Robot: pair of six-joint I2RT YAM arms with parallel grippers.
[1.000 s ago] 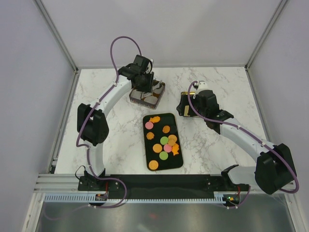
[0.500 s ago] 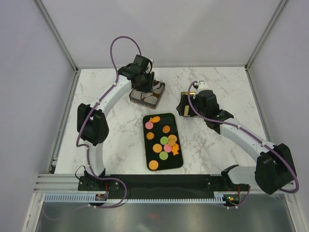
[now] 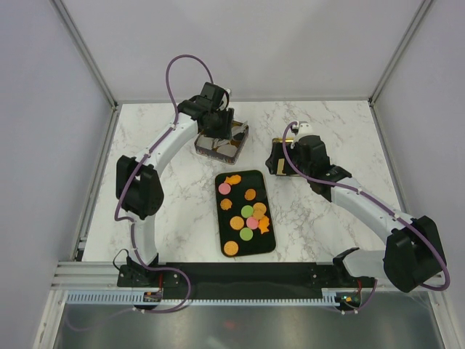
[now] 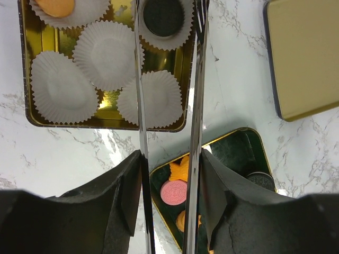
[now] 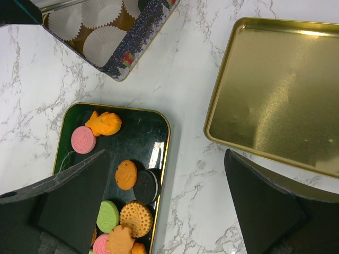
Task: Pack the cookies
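Right now my left gripper [image 4: 168, 8] hangs open over a dark cookie [image 4: 163, 17] in the tin [image 4: 24, 63]; my right gripper [image 5: 167, 153] is open and empty.

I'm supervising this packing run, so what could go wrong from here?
The left gripper, open, sits close over the paper cup holding the dark cookie; pulling away could snag its frill and tip it. On the tray, several cookies overlap, so the next pick may drag a neighbour.
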